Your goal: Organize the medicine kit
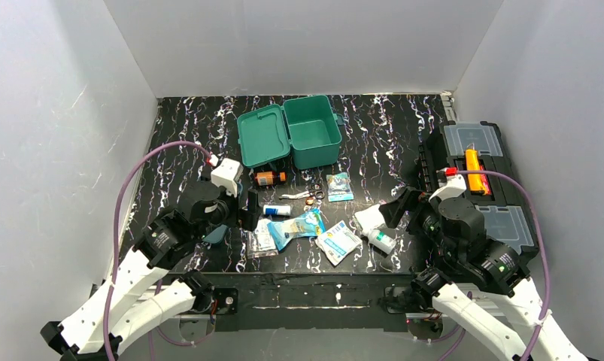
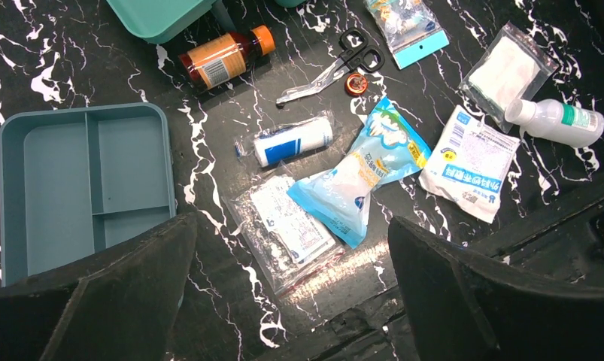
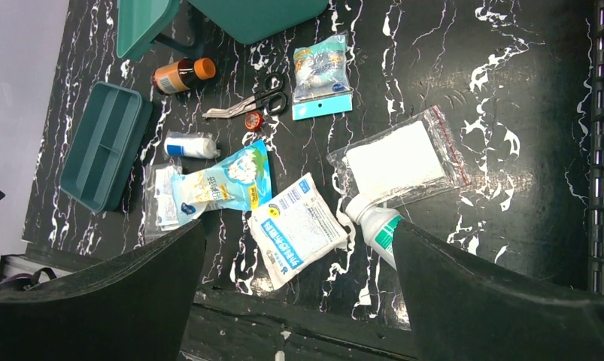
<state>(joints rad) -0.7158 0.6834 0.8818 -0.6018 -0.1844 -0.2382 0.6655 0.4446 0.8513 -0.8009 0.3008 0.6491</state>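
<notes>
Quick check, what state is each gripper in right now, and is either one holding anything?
Left gripper: open, fingers wide apart, holding nothing.
Right gripper: open, fingers wide apart, holding nothing.

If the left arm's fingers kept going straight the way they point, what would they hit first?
Most likely the green box at the back of the table, ahead of the open left fingers. The brown bottle lies right beside it, so depth leaves some doubt.
</notes>
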